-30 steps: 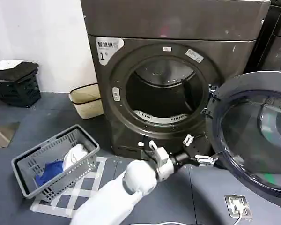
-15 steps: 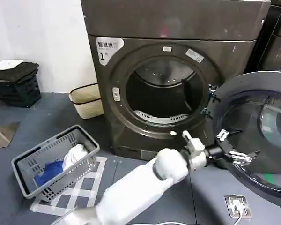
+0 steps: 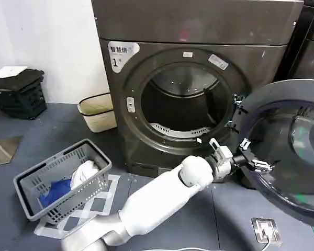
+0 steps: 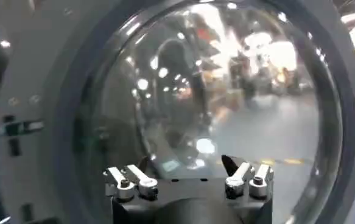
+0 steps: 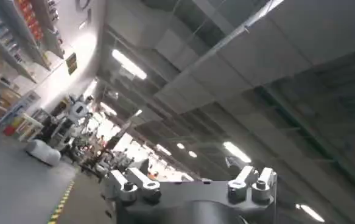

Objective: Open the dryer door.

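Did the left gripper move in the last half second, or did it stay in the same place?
Yes. The left gripper pulled back a little toward the drum opening and slightly up, and now sits near the inner edge of the open dryer door.

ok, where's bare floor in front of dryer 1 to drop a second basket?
Free: grey floor between the laundry basket and the floor socket, under the arm. Crowded on the right: open dryer door, left tool against it, floor socket.

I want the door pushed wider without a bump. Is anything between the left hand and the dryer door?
Nothing visible. The left hand is open right at the inner face of the dryer door, which already stands swung out from the drum opening. The left wrist view shows the door glass directly ahead of the fingers.
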Available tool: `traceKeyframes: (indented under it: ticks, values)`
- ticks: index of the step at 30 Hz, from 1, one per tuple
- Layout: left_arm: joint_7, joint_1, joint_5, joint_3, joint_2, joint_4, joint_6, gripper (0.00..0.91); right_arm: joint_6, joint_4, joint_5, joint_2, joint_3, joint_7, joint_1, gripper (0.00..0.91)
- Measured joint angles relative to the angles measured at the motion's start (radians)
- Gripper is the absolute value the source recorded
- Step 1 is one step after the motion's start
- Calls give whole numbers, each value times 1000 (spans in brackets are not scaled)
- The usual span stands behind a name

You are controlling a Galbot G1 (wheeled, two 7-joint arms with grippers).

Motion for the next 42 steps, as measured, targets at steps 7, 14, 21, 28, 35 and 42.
traceKeyframes:
  ticks: [7, 14, 21, 28, 35, 42]
  values:
    - [-5, -15, 1, 8, 0, 39, -12, 907, -1, 10, -1, 9, -7, 0, 7, 907]
    - [8, 5, -11, 5, 0, 22, 34, 907, -6, 23, -4, 8, -17, -6, 20, 907]
    - [-2, 58, -32, -21, 0, -130, 118, 907, -14, 42, -4, 0, -31, -23, 32, 907]
    - [19, 158, 17, -81, 41, -386, 152, 907, -14, 45, -6, -17, -49, -29, 37, 907]
    - [-42, 298, 1, -187, 414, -624, 202, 907, -21, 49, -7, -52, -79, -43, 60, 907]
    - [-142, 533, -122, -378, 717, -795, 261, 907, -20, 51, -8, -77, -113, -58, 78, 907]
